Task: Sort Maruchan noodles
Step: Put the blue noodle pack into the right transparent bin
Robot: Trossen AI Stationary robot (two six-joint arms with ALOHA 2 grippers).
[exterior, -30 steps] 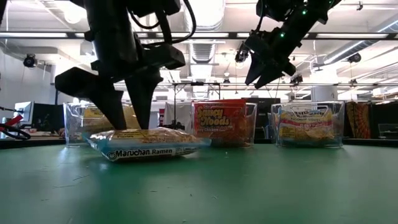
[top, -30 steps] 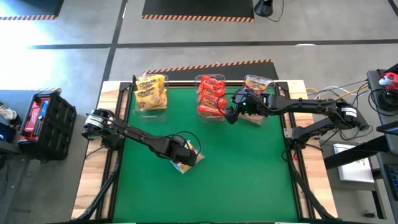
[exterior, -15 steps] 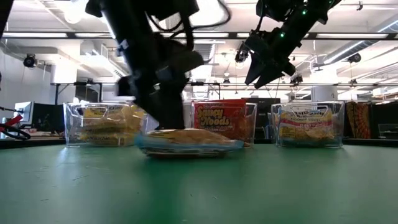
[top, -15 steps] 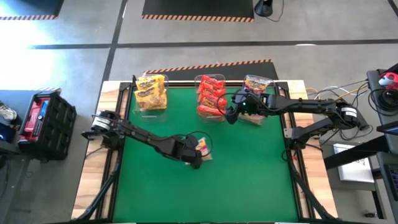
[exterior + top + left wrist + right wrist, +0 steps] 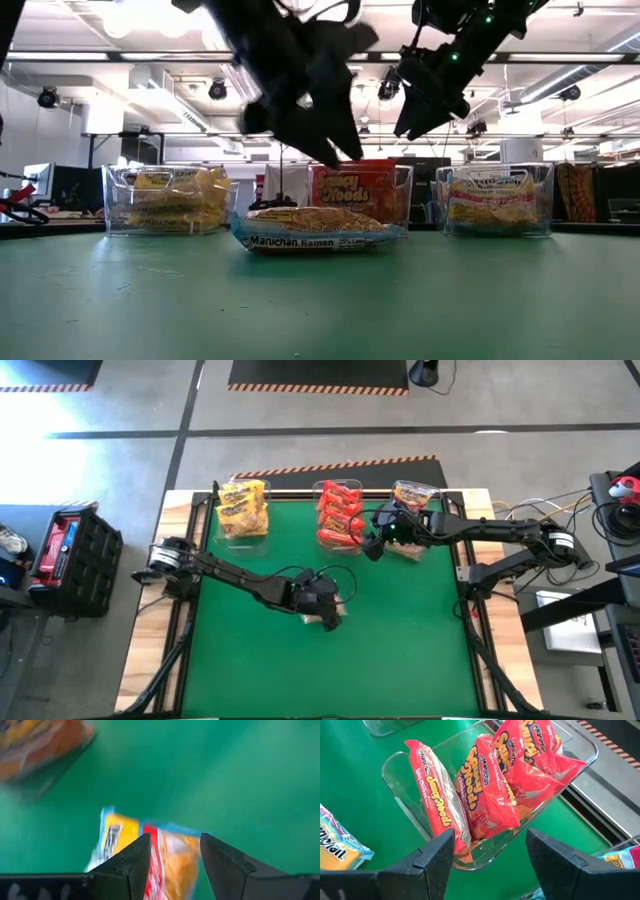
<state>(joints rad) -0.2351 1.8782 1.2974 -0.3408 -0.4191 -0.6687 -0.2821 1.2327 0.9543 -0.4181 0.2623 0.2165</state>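
Covering the whole work surface is a green mat (image 5: 400, 650), laid on a wooden table (image 5: 495, 540) that stands on a grey concrete floor with hazard-striped tape just beyond the table's far edge. A black crate (image 5: 75, 550) sits on the floor off the table's left side. Seen level from the mat, the room behind is an open workshop with ceiling lights, ducts and beams.

Three clear bins line the mat's far edge. The left bin (image 5: 243, 510) holds yellow-orange packets, the middle bin (image 5: 338, 515) holds red packets (image 5: 485, 795), and the right bin (image 5: 497, 200) holds pale multicoloured packets.

One pale multicoloured Maruchan packet (image 5: 318, 229) lies flat on the mat near its centre, in front of the middle bin and apart from it.

The left gripper (image 5: 172, 860) hangs directly over that packet, its fingers parted to a moderate gap with the packet showing between them in the wrist view. From the low view the fingertips stand above the packet, not touching it.

The right gripper (image 5: 490, 855) hovers in the air over the near side of the middle bin, between it and the right bin, fingers spread wide and empty.
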